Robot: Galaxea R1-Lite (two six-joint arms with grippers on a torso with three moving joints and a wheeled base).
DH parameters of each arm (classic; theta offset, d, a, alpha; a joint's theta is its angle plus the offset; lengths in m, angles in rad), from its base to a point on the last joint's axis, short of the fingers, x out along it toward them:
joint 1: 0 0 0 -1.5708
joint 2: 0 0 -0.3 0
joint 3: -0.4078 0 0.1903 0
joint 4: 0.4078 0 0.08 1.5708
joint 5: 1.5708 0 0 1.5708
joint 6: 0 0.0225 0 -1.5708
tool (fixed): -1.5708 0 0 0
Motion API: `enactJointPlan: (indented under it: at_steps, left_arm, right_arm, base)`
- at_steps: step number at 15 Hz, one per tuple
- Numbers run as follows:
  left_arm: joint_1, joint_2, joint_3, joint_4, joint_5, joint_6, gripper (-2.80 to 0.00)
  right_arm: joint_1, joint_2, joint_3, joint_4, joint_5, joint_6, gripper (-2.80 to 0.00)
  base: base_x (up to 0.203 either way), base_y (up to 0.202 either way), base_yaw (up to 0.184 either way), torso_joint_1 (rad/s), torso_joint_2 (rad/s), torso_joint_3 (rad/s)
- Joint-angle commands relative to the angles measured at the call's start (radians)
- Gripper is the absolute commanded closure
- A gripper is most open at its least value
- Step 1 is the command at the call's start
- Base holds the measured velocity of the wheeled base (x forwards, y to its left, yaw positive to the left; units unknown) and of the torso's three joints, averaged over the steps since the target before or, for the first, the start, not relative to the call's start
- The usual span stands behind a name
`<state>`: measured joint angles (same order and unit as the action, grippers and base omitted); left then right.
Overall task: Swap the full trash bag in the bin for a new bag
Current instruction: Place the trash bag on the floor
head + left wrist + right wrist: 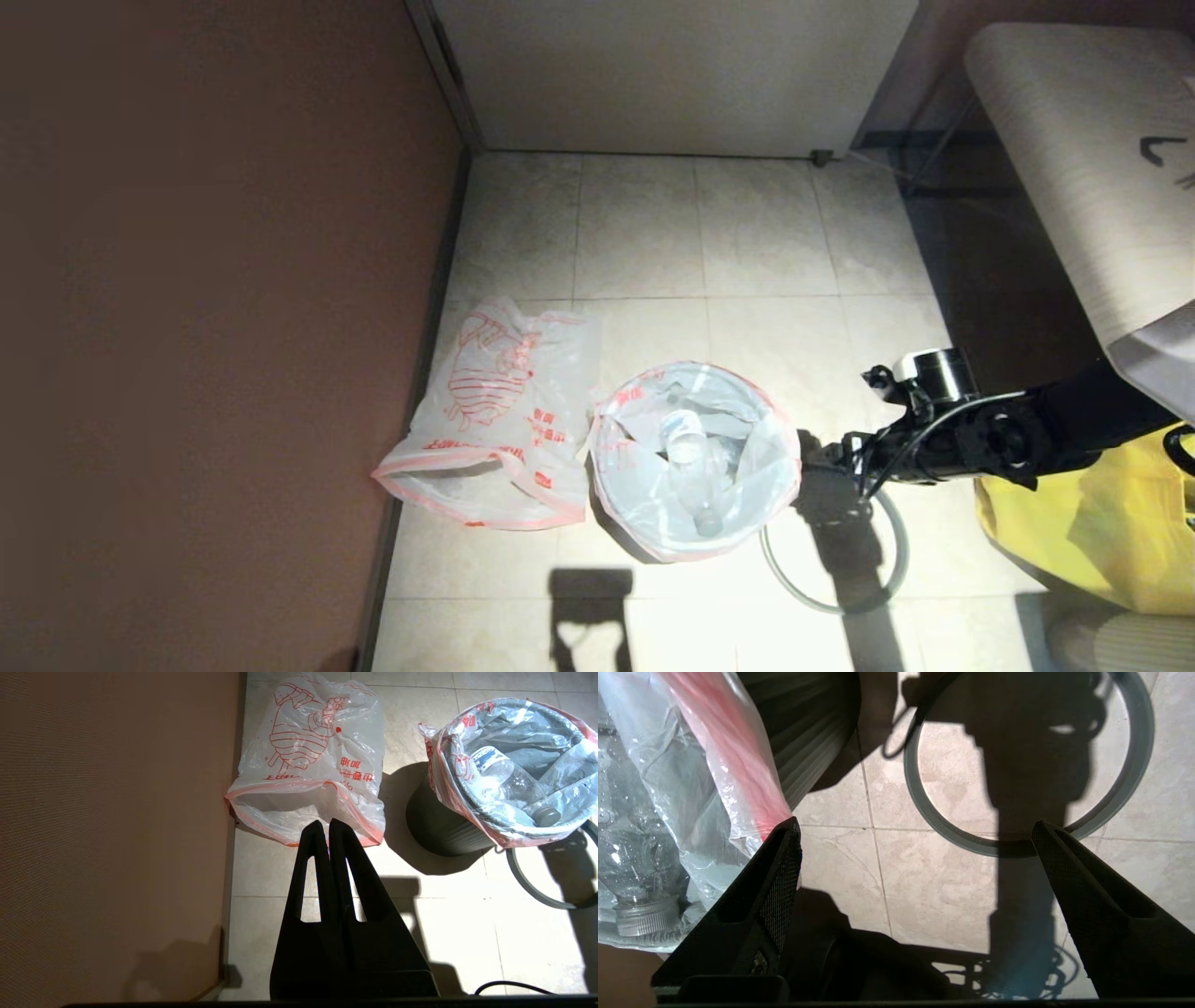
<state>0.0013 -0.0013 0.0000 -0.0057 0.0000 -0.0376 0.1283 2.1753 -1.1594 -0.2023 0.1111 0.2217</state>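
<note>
The bin (pixel 439 830) stands mid-floor, lined by the full trash bag (pixel 747 476), whose pink edge folds over the top; a clear bottle (pixel 686 448) lies inside. Its grey hoop (pixel 794 588) lies flat on the tiles to the bin's right. The new bag (pixel 495 415), with its red drawing, lies flat to the bin's left by the wall. My right gripper (pixel 916 823) is open at the bin's right side, at about the height of its rim, one fingertip (pixel 789 830) against the bag's pink edge (pixel 738 765). My left gripper (pixel 325 823) is shut and empty, held high and pointing toward the new bag's (pixel 308 765) mouth.
A brown wall (pixel 215 327) runs along the left, close to the new bag. A large yellow bag (pixel 1102 523) sits at the right under my right arm. A pale table (pixel 1083 159) stands at the far right. Bare tiles (pixel 700 233) lie beyond the bin.
</note>
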Motion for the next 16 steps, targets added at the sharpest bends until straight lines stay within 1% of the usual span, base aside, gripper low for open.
enactJointPlan:
  at_steps: [1, 7, 12, 16]
  left_arm:
    - [0.000, 0.000, 0.000, 0.000, 0.000, -0.001, 0.00]
    - [0.000, 0.000, 0.001, -0.001, 0.000, -0.001, 0.00]
    - [0.000, 0.000, 0.000, 0.000, 0.000, -0.001, 0.00]
    - [0.000, 0.000, 0.001, 0.000, 0.000, -0.001, 0.00]
  right_arm:
    - [0.013, 0.012, 0.007, -0.002, 0.000, 0.001, -2.80]
    - [0.027, -0.032, 0.037, -0.003, 0.004, 0.002, -2.80]
    - [0.053, -0.012, 0.038, -0.015, 0.004, 0.001, -2.80]
    - [0.056, 0.012, 0.016, -0.017, -0.013, -0.001, -2.80]
  base:
    - [0.000, 0.000, 0.000, 0.000, 0.00, 0.000]
    - [0.000, 0.000, 0.000, 0.000, 0.00, 0.000]
    - [0.000, 0.000, 0.000, 0.000, 0.00, 0.000]
    - [0.000, 0.000, 0.000, 0.000, 0.00, 0.000]
